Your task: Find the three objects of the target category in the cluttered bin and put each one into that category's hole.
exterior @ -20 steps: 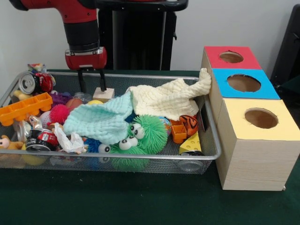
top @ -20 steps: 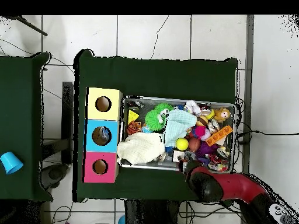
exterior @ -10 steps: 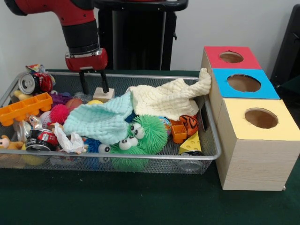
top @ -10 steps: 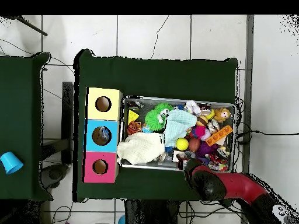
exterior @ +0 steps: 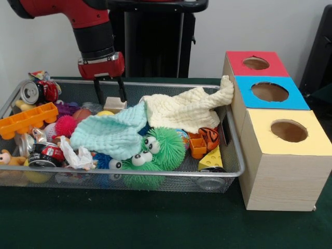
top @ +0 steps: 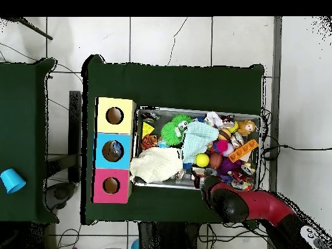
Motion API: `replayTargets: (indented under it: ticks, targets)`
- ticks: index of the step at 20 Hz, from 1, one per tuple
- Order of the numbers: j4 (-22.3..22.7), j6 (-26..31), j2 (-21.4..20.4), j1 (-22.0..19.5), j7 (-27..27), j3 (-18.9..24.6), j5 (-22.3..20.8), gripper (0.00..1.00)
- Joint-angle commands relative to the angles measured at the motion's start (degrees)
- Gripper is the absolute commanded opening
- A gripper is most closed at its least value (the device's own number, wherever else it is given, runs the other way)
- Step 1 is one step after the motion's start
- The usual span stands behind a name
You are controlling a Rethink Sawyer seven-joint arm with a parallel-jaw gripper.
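Note:
My gripper [exterior: 110,97] hangs open over the far side of the wire bin [exterior: 155,179], its two dark fingers [exterior: 98,92] straddling a pale wooden block [exterior: 115,104] without closing on it. In the overhead view the gripper only partly covers the block. The bin is packed with toys and cloths: a mint cloth [exterior: 111,133], a cream cloth [exterior: 187,109], a green furry toy [exterior: 158,148], an orange brick [exterior: 28,119], a pink spiky ball [exterior: 66,125]. To the right stands the wooden box with a red hole [exterior: 256,63], a blue hole [exterior: 270,92] and a yellow hole [exterior: 288,130].
Crushed cans [exterior: 36,92] lie at the bin's left end. A yellow cheese wedge [exterior: 211,158] and an orange tiger toy [exterior: 208,137] sit near the right wall. The cream cloth drapes against the box. A blue cup [top: 10,180] stands on the side table.
The gripper has shifted a little to the right along the bin's far side and now stands over the wooden block. Its fingers stay open. Nothing in the bin has moved.

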Motion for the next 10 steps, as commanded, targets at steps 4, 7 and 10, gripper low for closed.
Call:
replayTargets:
  ticks: [4, 7, 10]
  targets:
    - [-1.3, 5.8, 1.8, -0.2, -1.5, 4.9, 2.8, 1.0]
    - [-1.5, 5.7, 2.0, -0.2, -1.7, 4.9, 2.7, 1.0]
    - [-1.7, 5.8, 2.1, -0.2, -1.8, 4.8, 2.8, 1.0]
